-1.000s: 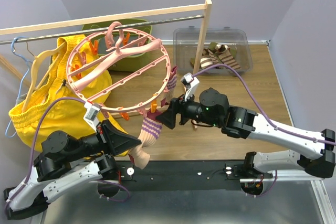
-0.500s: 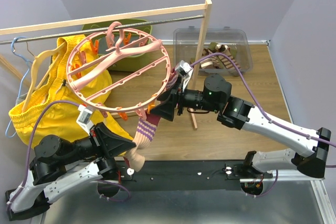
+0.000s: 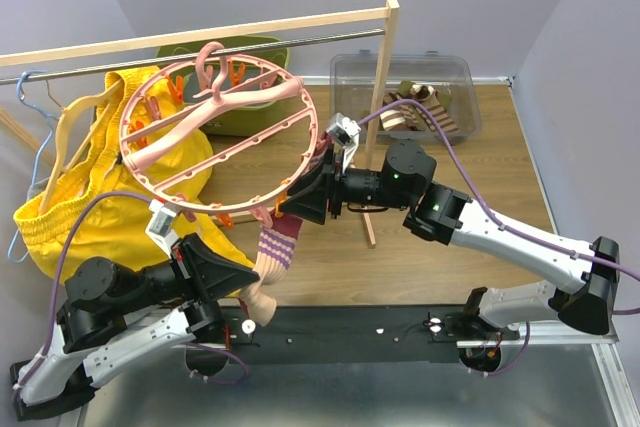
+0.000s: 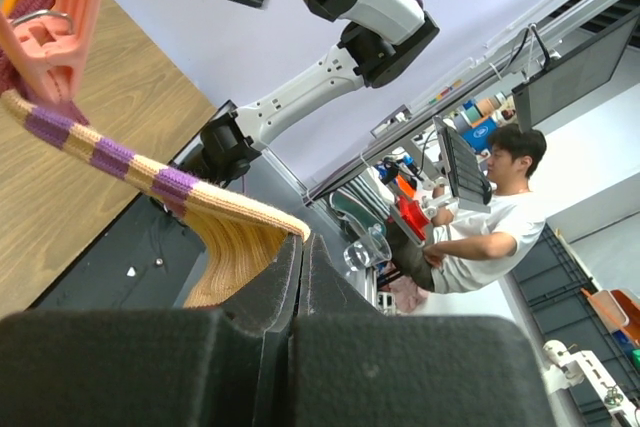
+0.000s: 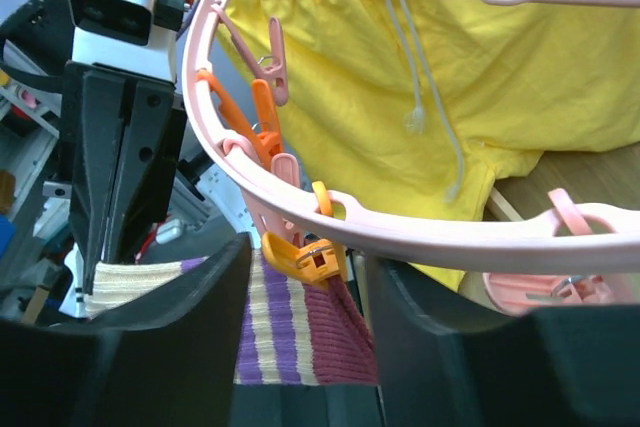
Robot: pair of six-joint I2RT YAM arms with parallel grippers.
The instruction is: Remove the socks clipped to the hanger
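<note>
The pink ring hanger (image 3: pixel 215 132) hangs tilted from the rail. One orange clip (image 5: pixel 312 259) on its near rim holds a pinkish-beige sock with purple stripes (image 3: pixel 274 249). My left gripper (image 3: pixel 248 289) is shut on the sock's lower end, and the left wrist view shows the sock (image 4: pixel 150 179) stretched taut up from the pinched jaws (image 4: pixel 300 243). My right gripper (image 3: pixel 292 205) is at the ring's near rim. In the right wrist view it (image 5: pixel 305 272) stands open astride the orange clip, with a narrow gap on each side.
Yellow shorts (image 3: pixel 105 192) and a light-blue wire hanger (image 3: pixel 28 97) hang at the left of the wooden rail (image 3: pixel 200 35). The rail's post (image 3: pixel 383 117) stands just behind my right arm. A clear bin (image 3: pixel 345 72) at the back holds loose socks (image 3: pixel 415 107), with a green bin (image 3: pixel 262 97) beside it.
My right gripper has moved left up to the ring's rim and its jaws have narrowed around the orange clip. My left arm kept hold of the sock, and the ring swung left.
</note>
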